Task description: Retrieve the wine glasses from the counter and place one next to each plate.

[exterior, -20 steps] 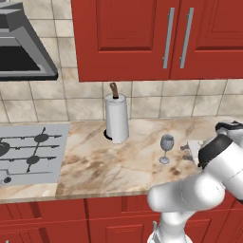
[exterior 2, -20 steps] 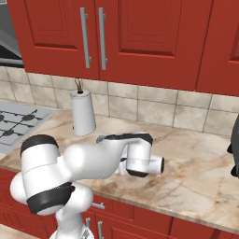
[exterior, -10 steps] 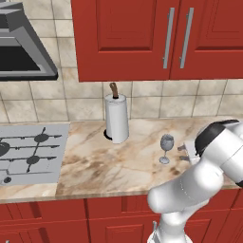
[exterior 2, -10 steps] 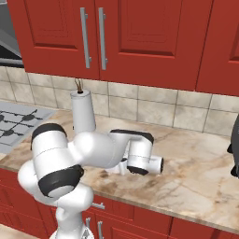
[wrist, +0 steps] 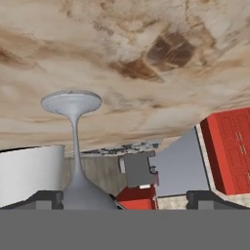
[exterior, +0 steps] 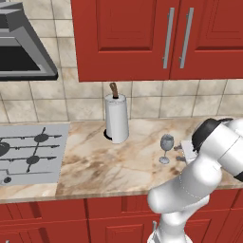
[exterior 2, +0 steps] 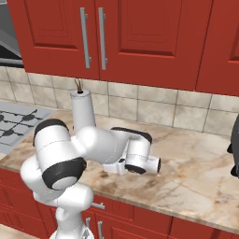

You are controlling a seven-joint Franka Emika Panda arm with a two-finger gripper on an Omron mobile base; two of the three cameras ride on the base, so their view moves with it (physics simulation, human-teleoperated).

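Note:
One wine glass (exterior: 165, 148) stands upright on the beige marbled counter (exterior: 114, 163), right of the paper towel roll. My gripper (exterior: 182, 151) lies low and level just to the glass's right, pointing at it. The hand view is rolled upside down: the glass (wrist: 74, 146) hangs foot-up from the counter (wrist: 146, 44), its bowl close by the left fingertip (wrist: 46, 197). My gripper (wrist: 127, 199) is open, the jaws wide apart and touching nothing. In the right base view my own arm (exterior 2: 98, 144) covers the glass. The plates are out of view.
A white paper towel roll (exterior: 116, 118) stands at the back of the counter. The grey gas hob (exterior: 28, 152) lies to the left under a hood (exterior: 23, 52). Red wall cabinets (exterior: 161, 33) hang overhead. A dark object (exterior 2: 235, 154) sits at the far right.
My hand has slid left along the counter toward the wine glass, and the elbow has swung up. The glass has stayed in place.

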